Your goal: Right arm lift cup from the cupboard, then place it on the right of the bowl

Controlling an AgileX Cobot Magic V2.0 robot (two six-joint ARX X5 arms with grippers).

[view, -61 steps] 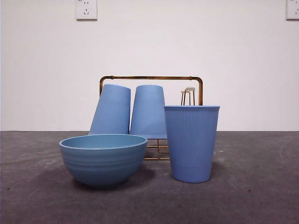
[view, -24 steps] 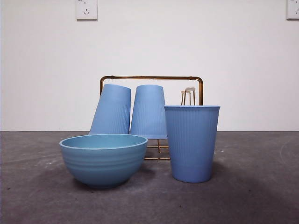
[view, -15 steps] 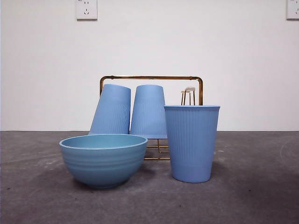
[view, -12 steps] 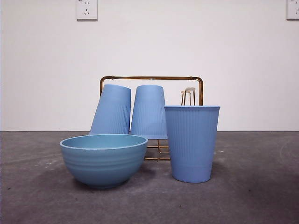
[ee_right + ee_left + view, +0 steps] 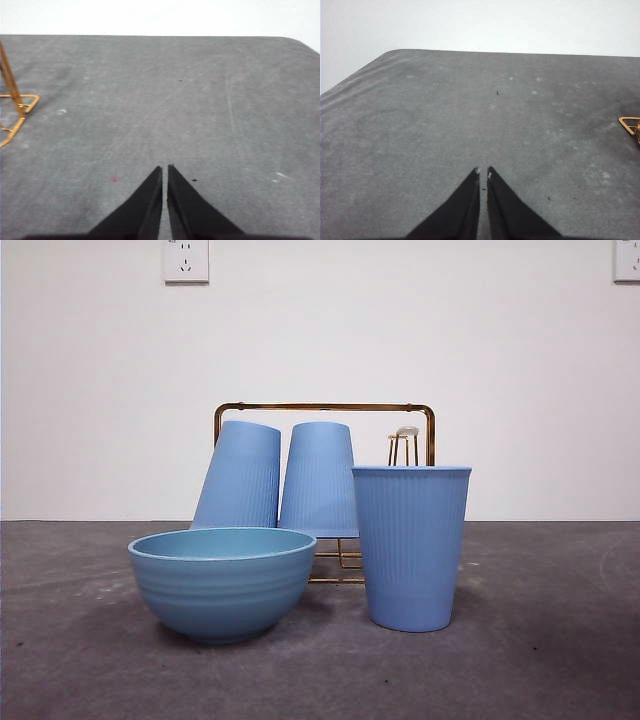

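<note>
Front view, item by item: tall periwinkle-blue ribbed plastic cup, no handle, stands upright and mouth-up on the grey table, just to the right of the wide round teal-blue bowl with faint horizontal ridges. Cup and bowl stand close together with a narrow gap between them. Behind both stands the thin gold wire cupboard, a rectangular frame with rounded corners. Two more periwinkle ribbed cups sit upside down in it: the left inverted cup leans to the right, the middle inverted cup stands nearly straight. One bare looped prong rises at the right end of the rack, above the upright cup's rim. White wall behind; wall socket at upper left. No arm shows in this view.

Left wrist view: left gripper, two pointed black jaws drawn almost together with only a thin slit between the tips, nothing held. It hangs over bare grey table surface. A gold corner of the rack base shows at the picture's edge, well apart from the jaws.

Right wrist view: right gripper, jaws likewise nearly closed on nothing, over bare grey table. Gold wire of the rack shows at one side, well apart from the jaws. The cup is not visible here.
</note>
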